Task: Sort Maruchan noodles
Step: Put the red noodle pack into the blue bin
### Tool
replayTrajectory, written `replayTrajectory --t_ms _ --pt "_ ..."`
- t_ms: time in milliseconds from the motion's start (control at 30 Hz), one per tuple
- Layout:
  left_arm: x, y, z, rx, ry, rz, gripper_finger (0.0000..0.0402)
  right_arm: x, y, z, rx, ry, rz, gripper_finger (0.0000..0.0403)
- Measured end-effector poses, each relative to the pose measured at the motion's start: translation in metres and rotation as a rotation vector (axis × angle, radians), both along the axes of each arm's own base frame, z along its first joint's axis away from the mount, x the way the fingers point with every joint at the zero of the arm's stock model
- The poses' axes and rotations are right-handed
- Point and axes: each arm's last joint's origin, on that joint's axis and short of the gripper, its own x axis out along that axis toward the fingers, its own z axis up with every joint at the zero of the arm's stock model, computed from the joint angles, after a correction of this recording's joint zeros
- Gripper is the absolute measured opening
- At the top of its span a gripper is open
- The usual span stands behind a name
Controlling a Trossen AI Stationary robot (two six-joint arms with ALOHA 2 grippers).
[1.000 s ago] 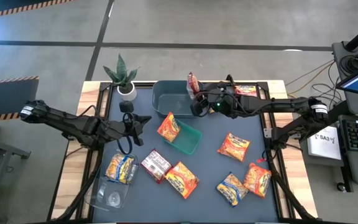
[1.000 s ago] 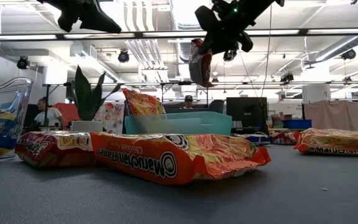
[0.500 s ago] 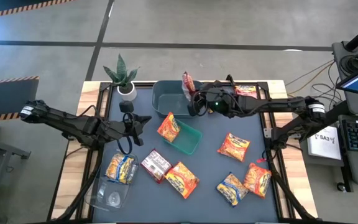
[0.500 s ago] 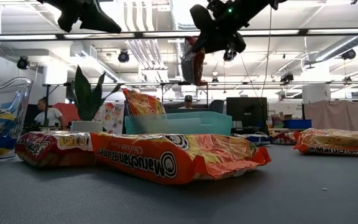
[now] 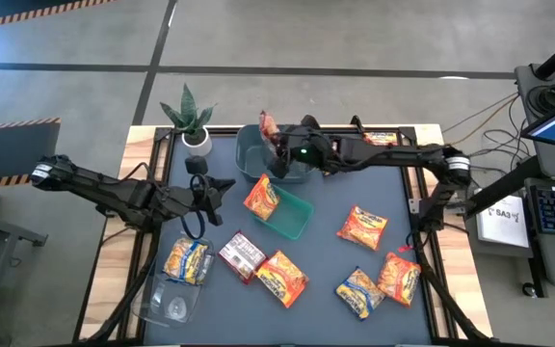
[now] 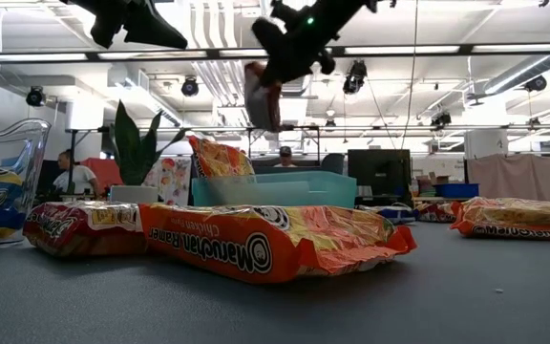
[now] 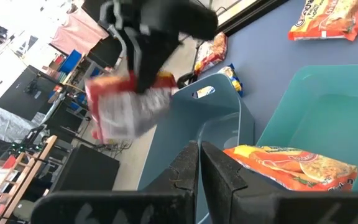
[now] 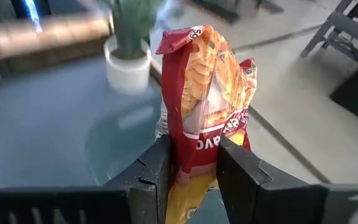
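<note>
My right gripper (image 5: 279, 149) is over the grey-teal tub (image 5: 254, 159) at the table's far side, shut on a dark red-with-white noodle packet (image 5: 267, 128), which the low view also shows as the red packet (image 6: 261, 96) in the air. My left gripper (image 5: 218, 186) hovers shut left of the green tray (image 5: 297, 222). An orange packet (image 5: 261, 196) leans in that tray. A yellow-blue packet lies in a clear container. Other packets lie flat on the mat: a dark red one (image 5: 242, 253), an orange one (image 5: 280, 278), and several on the right (image 5: 361, 226). My right gripper pinches the dark red packet between its two fingers (image 8: 157, 168), which close on the packet's two sides near one end (image 8: 194, 152). They come slanting down from the table's right. The packet is lifted clear and hangs below the fingers (image 6: 261, 100), squeezed narrow where it is held.
A potted plant (image 5: 193, 120) stands at the far left corner, close to the tub. A clear container (image 5: 171, 294) sits at the near left edge. One more packet (image 5: 382, 140) lies by the far right edge. Bare mat shows between the tray and the right-hand packets.
My right gripper has moved toward the table's left, carrying the dark red packet in the air from beyond the tub's right end to above the tub. The packet stayed hanging in the shut fingers. The left arm has kept still.
</note>
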Motion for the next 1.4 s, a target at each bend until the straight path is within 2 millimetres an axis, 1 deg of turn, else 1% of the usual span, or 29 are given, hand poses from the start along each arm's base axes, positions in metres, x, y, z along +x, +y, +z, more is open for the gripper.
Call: replayTrajectory --t_ms 100,167,300,400,567,733,867,1000,1200,1300,1400 --pt "0.000 0.000 0.000 0.001 0.003 0.000 0.0000 0.009 -0.004 -0.010 -0.026 0.156 0.030 0.0098" --pt "0.000 0.000 0.000 0.001 0.005 0.000 0.0000 0.011 -0.007 -0.017 -0.043 0.253 0.052 0.0098" --pt "0.000 0.000 0.000 0.001 0.003 0.000 0.0000 0.010 -0.016 -0.031 -0.065 0.420 0.089 0.0097" --pt "0.000 0.000 0.000 0.001 0.002 0.000 0.0000 0.008 -0.024 -0.040 -0.070 0.506 0.132 0.0097" --pt "0.000 0.000 0.000 0.001 0.003 0.000 0.0000 0.004 -0.031 -0.042 -0.071 0.541 0.158 0.0097" --pt "0.000 0.000 0.000 0.001 0.003 0.000 0.0000 0.004 -0.032 -0.043 -0.073 0.549 0.168 0.0098" --pt "0.000 0.000 0.000 0.001 0.003 0.000 0.0000 0.004 -0.036 -0.049 -0.069 0.555 0.160 0.0105" --pt "0.000 0.000 0.000 0.001 0.003 0.000 0.0000 0.007 -0.040 -0.056 -0.058 0.560 0.147 0.0124" --pt "0.000 0.000 0.000 0.001 0.003 0.000 0.0000 0.012 -0.043 -0.072 -0.043 0.595 0.147 0.0164" --pt "0.000 0.000 0.000 0.001 0.003 0.000 0.0000 0.012 -0.043 -0.073 -0.043 0.596 0.148 0.0177" --pt "0.000 0.000 0.000 0.001 0.003 0.000 0.0000 0.011 -0.041 -0.069 -0.036 0.585 0.141 0.0179"
